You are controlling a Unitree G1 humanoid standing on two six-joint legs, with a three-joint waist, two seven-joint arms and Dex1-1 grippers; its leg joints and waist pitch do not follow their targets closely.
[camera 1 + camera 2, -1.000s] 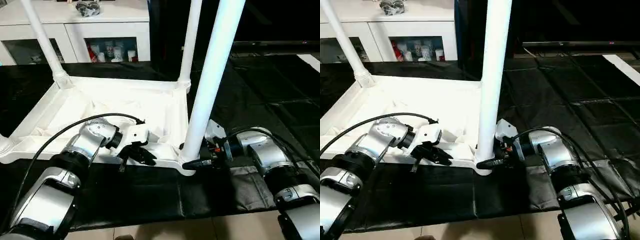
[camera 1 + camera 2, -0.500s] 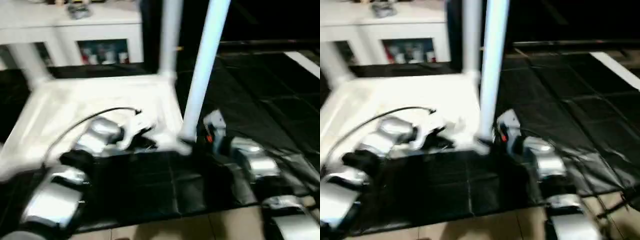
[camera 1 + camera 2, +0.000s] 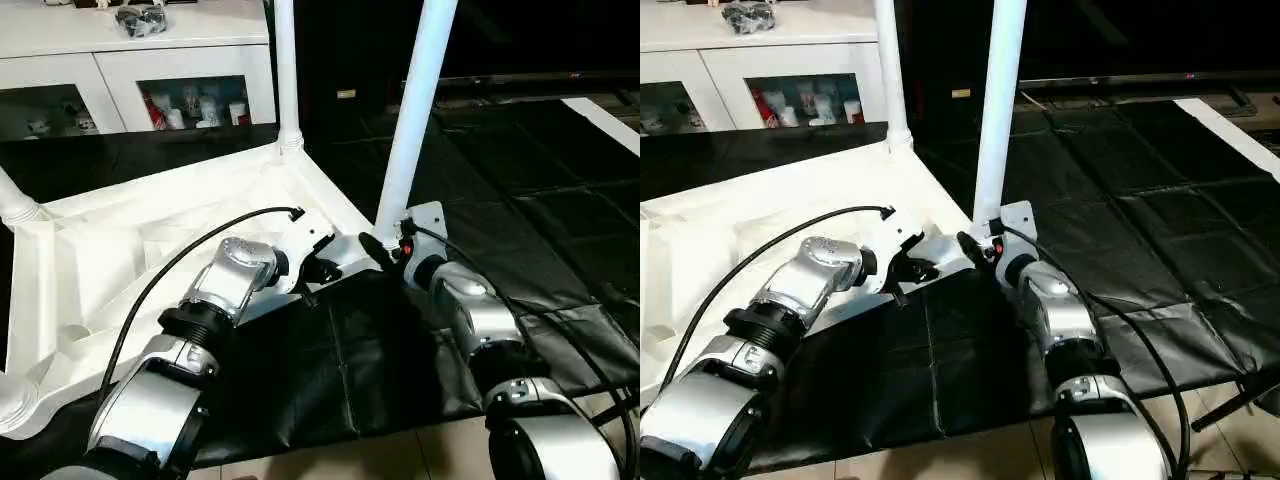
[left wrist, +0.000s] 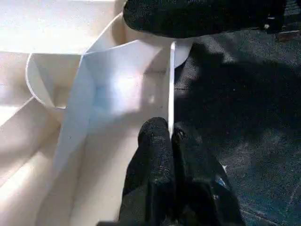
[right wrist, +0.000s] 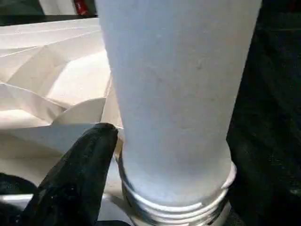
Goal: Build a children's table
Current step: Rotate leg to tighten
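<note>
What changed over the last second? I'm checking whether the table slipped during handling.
The upturned table top has turned on the black mat: the corner with the near leg swung away from the robot, both arms following. Unchanged: left gripper shut on the table top's rim, right gripper at that leg's base, legs upright.

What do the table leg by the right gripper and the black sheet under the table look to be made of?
The table leg looks like smooth white moulded plastic with a soft sheen, with threaded rings at its base in the right wrist view. The black sheet looks like thin plastic film or coated fabric: it creases, wrinkles and glints along its folds.
</note>
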